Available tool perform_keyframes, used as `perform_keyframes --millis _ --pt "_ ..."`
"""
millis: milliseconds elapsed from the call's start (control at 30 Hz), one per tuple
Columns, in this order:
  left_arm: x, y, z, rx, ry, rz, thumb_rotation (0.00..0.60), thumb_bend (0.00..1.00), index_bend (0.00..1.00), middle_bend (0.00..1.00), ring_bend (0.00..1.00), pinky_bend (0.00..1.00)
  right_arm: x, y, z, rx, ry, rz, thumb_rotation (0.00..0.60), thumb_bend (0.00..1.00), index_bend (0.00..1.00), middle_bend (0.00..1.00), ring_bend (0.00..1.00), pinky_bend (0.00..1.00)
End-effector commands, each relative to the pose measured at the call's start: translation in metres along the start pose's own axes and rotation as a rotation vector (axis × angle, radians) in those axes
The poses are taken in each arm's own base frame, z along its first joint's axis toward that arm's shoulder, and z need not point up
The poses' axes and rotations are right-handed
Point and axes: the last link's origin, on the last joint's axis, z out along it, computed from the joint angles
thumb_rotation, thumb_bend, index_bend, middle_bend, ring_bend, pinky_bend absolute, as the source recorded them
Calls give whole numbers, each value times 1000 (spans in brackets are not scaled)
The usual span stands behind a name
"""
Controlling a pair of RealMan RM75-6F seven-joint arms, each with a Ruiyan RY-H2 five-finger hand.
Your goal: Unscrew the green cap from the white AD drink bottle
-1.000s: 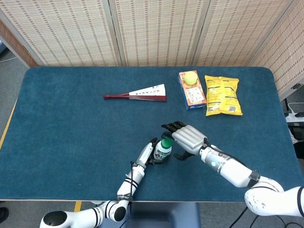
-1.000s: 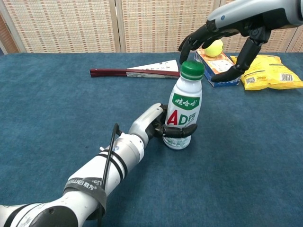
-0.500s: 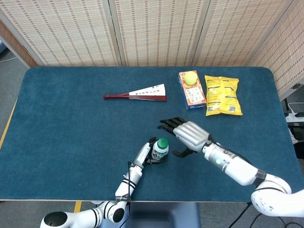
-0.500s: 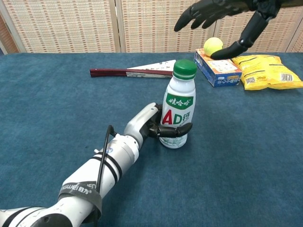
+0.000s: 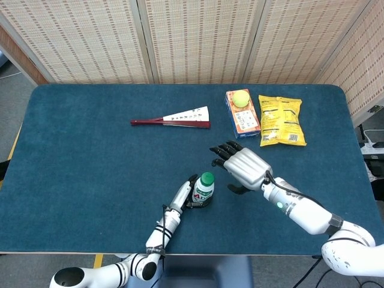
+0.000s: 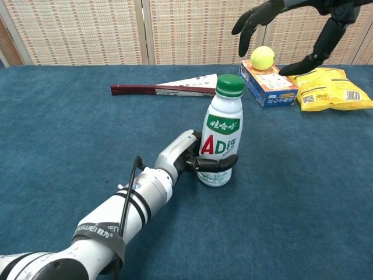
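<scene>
I am gripping the white AD drink bottle (image 6: 220,149) low on its smooth plastic body with my left hand (image 6: 192,158), dark fingers (image 6: 218,164) wrapping round the front just under the red letters. It is standing upright on the blue, felt-like counter (image 6: 70,128), near the front edge, with the round ribbed green cap (image 6: 229,85) on its neck. In the head view my left hand (image 5: 188,195) is mostly hiding the base of the bottle (image 5: 203,190), so I cannot make out how the thumb lies.

My right hand (image 5: 241,165) is hovering empty and unclenched to the right of the cap (image 5: 206,178), fingers spread, apart from it. In the chest view this hand (image 6: 303,23) is cut off by the top edge.

Behind are lying a folded paper fan (image 5: 174,119) with dark red ribs, a flat box (image 5: 242,116) carrying a fuzzy yellow-green ball (image 5: 241,98), and a crinkled yellow snack bag (image 5: 280,120).

Since a second ago, my right hand has been lifting up and away from the cap, and the bottle has been shifting slightly left.
</scene>
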Motion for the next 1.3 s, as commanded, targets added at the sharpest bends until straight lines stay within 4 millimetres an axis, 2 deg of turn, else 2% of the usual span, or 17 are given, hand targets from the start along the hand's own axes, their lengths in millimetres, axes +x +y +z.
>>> perform_keyframes --millis 33,400,600,967,1133,1300 --pt "-1 0 -1 10 -12 -18 600 911 767 852 439 299 -4 -1 1 -14 -17 -35 550 288 247 0 0 0" --pt "2 -8 -5 43 -35 -58 600 916 767 852 439 288 -9 -4 4 -51 -77 -21 550 288 242 0 0 0" --pt "-2 -10 -6 42 -46 -52 600 914 767 853 439 431 -8 -8 5 -47 -83 13 539 288 226 0 0 0" --pt "-7 -15 -10 39 -93 -9 600 904 767 852 439 443 7 -4 -3 -46 -131 85 398 284 251 0 0 0" --pt "-7 -16 -10 41 -98 -21 600 898 767 852 439 443 7 -5 -4 -39 -168 74 384 284 274 0 0 0" --pt "-5 -18 -10 38 -107 9 600 895 767 851 439 443 8 -7 0 -40 -201 135 364 284 295 0 0 0"
